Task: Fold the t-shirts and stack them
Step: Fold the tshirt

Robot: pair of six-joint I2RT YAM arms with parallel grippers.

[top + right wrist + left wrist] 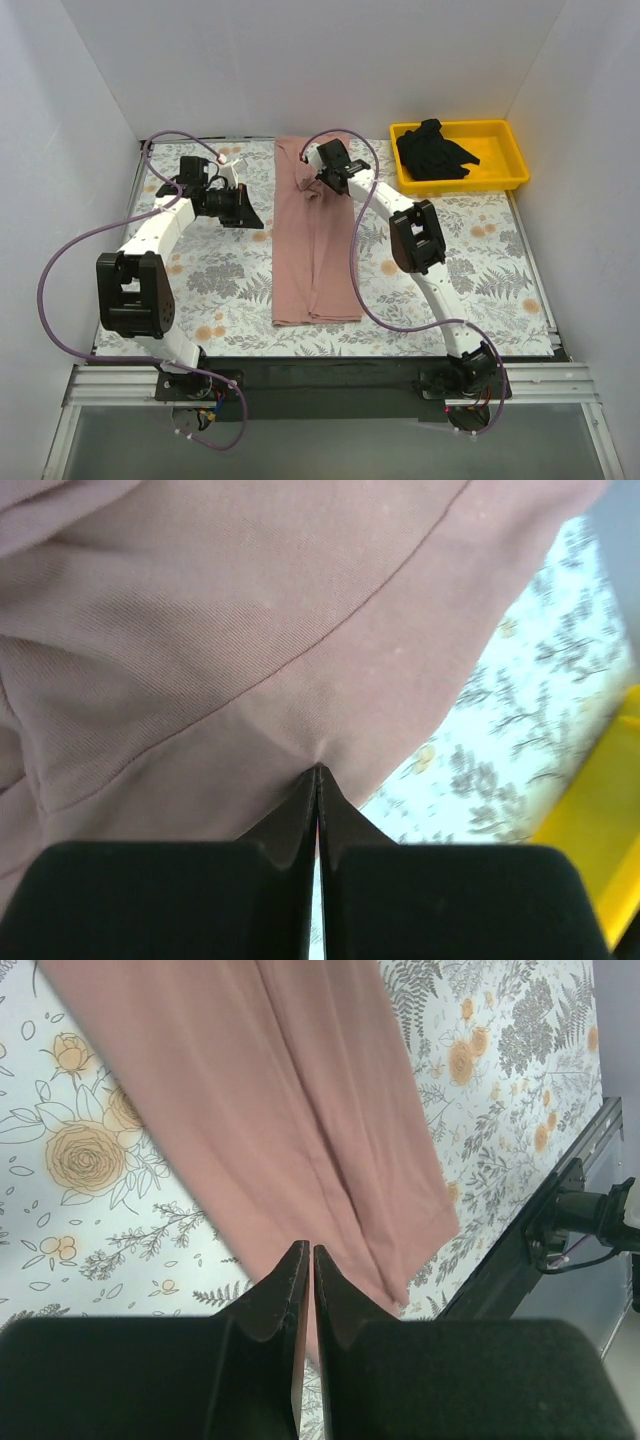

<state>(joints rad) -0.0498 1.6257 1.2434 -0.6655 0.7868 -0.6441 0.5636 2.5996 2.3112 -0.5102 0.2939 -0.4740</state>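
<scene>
R fingers [296, 818], foreground of R wrist view: pressed together into one seam, w/ a small pinch of the dusty pink tee [312, 250] caught at the tips. Cloth puckers toward the grip point, which suggests a light pull on it. Overhead view places this grip at the tee's far end, where the fabric bunches; whether that is collar or shoulder cannot be told.

L fingers [283, 1295]: almost touching, only a hairline slit between them, nothing held. They hang above the bench [200, 290] just beside the tee's L long edge, apart from the cloth.

Pink tee: bench ctr, lying as a long narrow strip w/ both sides turned inward. A lengthwise line runs down its middle, and the hem end points toward the arm bases.

Black tee [435, 150]: crumpled in the yellow bin [480, 180] at the far R corner, well apart from the pink one.

Reading (judgement): lengthwise folds look complete, so the crosswise fold is probably the step in hand. Gripping the far end would let the R arm carry it over toward the hem. The L arm sits to the side, prob. to stay out of the fold path or to pin the strip if it slides. A one-point pinch on soft cotton may let the layers splay. Stacking not yet begun.
</scene>
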